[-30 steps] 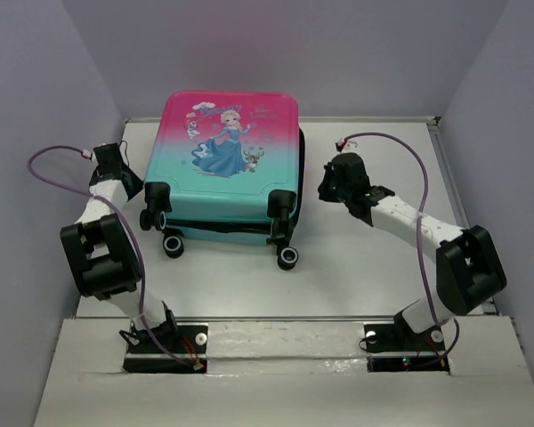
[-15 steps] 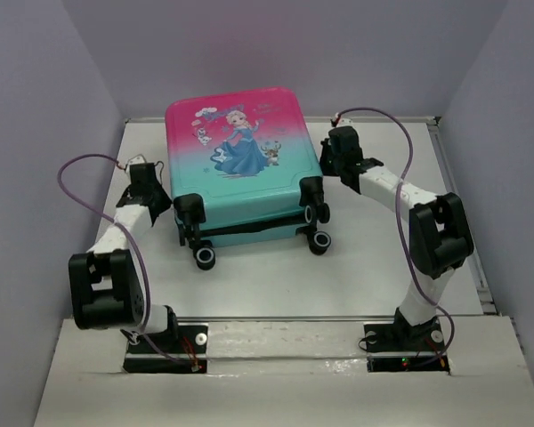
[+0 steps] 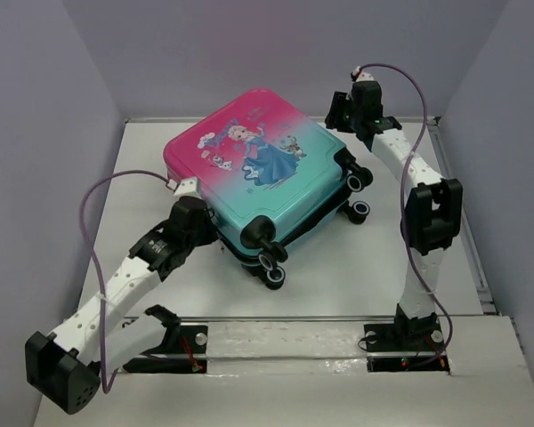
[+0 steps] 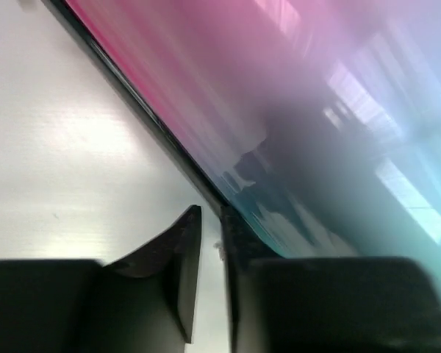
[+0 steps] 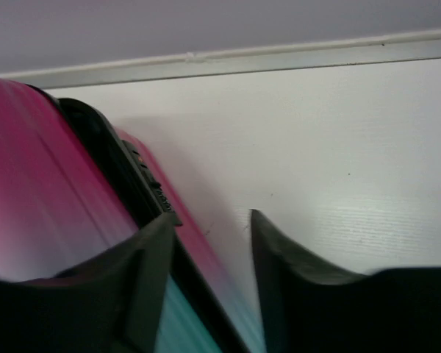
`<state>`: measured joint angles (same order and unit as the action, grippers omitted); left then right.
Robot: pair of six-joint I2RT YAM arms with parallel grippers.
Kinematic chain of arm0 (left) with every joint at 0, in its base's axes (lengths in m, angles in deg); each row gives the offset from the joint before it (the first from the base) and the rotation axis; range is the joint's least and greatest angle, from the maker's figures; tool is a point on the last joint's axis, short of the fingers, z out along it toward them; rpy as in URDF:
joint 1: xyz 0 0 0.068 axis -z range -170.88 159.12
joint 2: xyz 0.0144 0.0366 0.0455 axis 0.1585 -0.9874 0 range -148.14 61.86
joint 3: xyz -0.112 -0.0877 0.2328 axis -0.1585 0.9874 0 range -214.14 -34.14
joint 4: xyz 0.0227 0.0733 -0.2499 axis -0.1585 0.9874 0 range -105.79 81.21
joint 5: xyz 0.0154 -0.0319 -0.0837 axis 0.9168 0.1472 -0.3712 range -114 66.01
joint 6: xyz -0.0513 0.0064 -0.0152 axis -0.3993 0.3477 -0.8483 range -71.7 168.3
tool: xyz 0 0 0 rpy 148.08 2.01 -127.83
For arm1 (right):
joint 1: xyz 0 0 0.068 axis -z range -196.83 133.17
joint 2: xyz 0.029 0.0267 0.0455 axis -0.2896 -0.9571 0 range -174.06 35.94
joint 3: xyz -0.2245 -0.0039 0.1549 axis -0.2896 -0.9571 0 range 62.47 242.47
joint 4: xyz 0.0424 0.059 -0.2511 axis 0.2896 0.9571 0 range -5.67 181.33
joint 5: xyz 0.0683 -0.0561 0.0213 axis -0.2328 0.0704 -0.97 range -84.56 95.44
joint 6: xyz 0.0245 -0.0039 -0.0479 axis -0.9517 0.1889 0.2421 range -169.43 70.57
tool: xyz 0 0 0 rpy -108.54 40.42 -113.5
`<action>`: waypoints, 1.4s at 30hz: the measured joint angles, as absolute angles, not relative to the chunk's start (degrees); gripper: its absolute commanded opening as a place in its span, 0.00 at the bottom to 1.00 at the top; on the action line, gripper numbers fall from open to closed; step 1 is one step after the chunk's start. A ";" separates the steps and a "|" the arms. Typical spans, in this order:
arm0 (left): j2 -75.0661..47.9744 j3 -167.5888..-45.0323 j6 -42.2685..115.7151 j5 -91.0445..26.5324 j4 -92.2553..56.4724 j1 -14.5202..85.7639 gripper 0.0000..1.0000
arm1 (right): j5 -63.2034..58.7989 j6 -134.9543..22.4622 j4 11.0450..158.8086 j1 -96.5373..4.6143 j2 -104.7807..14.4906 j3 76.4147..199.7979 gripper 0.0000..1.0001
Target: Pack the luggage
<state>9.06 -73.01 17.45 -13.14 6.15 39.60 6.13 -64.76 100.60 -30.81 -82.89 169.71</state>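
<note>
The luggage (image 3: 258, 178), a pink-to-teal suitcase with a cartoon princess print, lies closed and flat on the white table, turned at an angle with its black wheels (image 3: 360, 196) facing right and near. My left gripper (image 3: 192, 219) sits low at its near-left side. In the left wrist view the left gripper (image 4: 209, 213) shows a narrow gap with only table in it, one finger (image 4: 239, 250) against the shell (image 4: 316, 110). My right gripper (image 3: 343, 111) is at the far right corner. In its wrist view the right gripper (image 5: 209, 217) is open beside the black zipper seam (image 5: 110, 158).
The back wall's base (image 5: 279, 55) runs close behind the right gripper. Grey walls (image 3: 36, 133) close the table in on the left, right and back. A raised ledge (image 3: 285, 334) at the near edge carries both arm bases.
The luggage has swung counter-clockwise, its wheels now pointing right. Both grippers have gone from shut to open; the left arm moved right along the near side, the right arm moved to the far corner.
</note>
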 measured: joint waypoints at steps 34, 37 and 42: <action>-65.16 -159.24 26.68 -25.95 8.13 5.16 0.06 | 0.31 -77.03 93.33 -41.22 -27.94 101.15 0.07; -67.87 -161.21 26.68 -30.17 7.83 5.16 0.06 | 0.49 -76.54 92.25 -41.24 -34.63 105.08 0.07; -70.14 -156.57 26.92 -35.02 5.69 6.16 0.06 | 0.68 -75.76 92.95 -41.26 -42.56 111.70 0.07</action>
<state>-70.14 -156.57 26.92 -35.02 5.69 6.16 0.68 -75.76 92.95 -41.26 -42.56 111.70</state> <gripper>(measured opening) 0.069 0.070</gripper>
